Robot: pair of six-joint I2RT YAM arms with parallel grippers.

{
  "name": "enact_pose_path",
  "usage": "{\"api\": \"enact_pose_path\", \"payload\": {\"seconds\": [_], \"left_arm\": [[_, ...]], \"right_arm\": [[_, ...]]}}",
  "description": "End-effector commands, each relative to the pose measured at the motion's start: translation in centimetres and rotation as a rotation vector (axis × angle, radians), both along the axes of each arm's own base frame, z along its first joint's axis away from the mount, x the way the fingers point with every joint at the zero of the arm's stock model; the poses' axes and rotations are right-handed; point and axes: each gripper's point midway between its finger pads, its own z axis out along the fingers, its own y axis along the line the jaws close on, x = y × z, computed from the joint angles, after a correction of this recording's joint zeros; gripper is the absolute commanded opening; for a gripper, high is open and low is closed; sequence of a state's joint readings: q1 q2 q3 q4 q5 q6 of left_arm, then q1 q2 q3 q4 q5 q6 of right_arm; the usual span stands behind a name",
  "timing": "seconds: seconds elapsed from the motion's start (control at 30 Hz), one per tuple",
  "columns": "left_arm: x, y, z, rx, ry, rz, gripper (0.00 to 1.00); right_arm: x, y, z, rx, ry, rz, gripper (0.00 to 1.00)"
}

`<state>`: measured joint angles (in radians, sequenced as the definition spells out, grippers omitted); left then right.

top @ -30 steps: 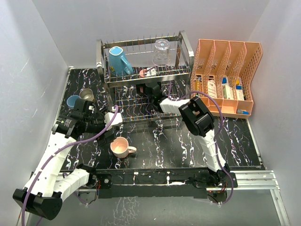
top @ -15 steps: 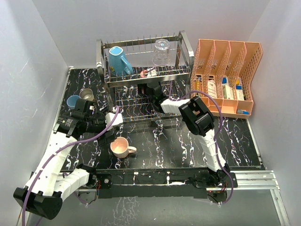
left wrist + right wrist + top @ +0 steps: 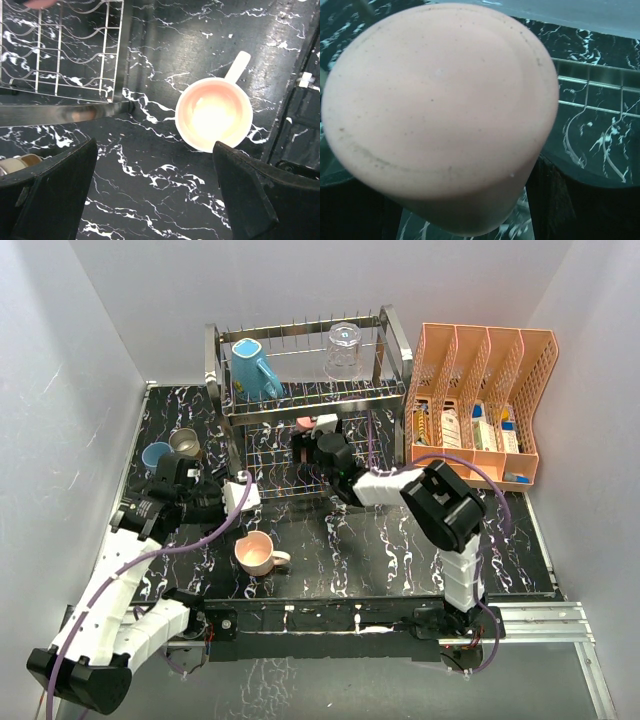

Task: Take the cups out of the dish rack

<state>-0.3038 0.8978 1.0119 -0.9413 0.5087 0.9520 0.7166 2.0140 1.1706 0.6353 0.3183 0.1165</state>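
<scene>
Salmon-red smooth tumbler [image 3: 440,110] at front of lower tier of two-tier chrome wire dish rack [image 3: 392,340], just under upper shelf; risk: tumbler snags upper-shelf wires on way out, or smooth wall slips, drops onto rack; right gripper [image 3: 318,438] jaws part-closed, clamped on tumbler; left gripper [image 3: 155,190] jaws wide apart, empty, above pale pink handled mug [image 3: 214,115] on black marbled table [image 3: 150,165].

I can read no text, brand or number anywhere. In my top view, the boxes and packets [image 3: 456,428] standing in the orange file organiser [image 3: 437,358] at about two o'clock carry printed labels, but they are too small for me to make out. The salmon-red tumbler [image 3: 440,100] filling my right wrist view shows only a plain base.
</scene>
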Motion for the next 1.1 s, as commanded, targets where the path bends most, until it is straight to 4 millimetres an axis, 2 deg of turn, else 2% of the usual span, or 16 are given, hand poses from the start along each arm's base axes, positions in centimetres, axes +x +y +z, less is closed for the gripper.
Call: {"api": "enact_pose_path", "payload": {"seconds": [0.0, 0.27, 0.4, 0.6, 0.87, 0.93, 1.07], "left_arm": [[0.5, -0.3, 1.2, -0.037, -0.101, -0.015, 0.97], [0.7, -0.5, 2.4, -0.079, -0.197, -0.009, 0.97], [0.9, -0.9, 2.8, -0.094, -0.23, -0.03, 0.97], [1.4, -2.1, 3.6, -0.14, -0.31, -0.109, 0.97], [2.2, -5.3, 5.9, -0.257, -0.423, -0.266, 0.94], [2.7, -6.1, 6.3, -0.26, -0.433, -0.281, 0.93], [2.4, -7.9, 6.2, -0.252, -0.403, -0.315, 0.92]], "right_arm": [[-4.0, 1.0, 6.3, 0.175, -0.087, 0.026, 0.56], [-11.8, -0.5, 6.6, 0.282, -0.02, 0.048, 0.55], [-15.1, -1.7, 7.1, 0.336, 0.04, 0.054, 0.55], [-19.1, -2.6, 9.6, 0.523, 0.211, 0.112, 0.52], [-24.2, -0.7, 13.5, 0.932, 0.547, 0.256, 0.5], [-25.0, -0.2, 14.3, 1.034, 0.633, 0.28, 0.5], [-26.1, 0.5, 16.0, 1.195, 0.731, 0.344, 0.49]]}}
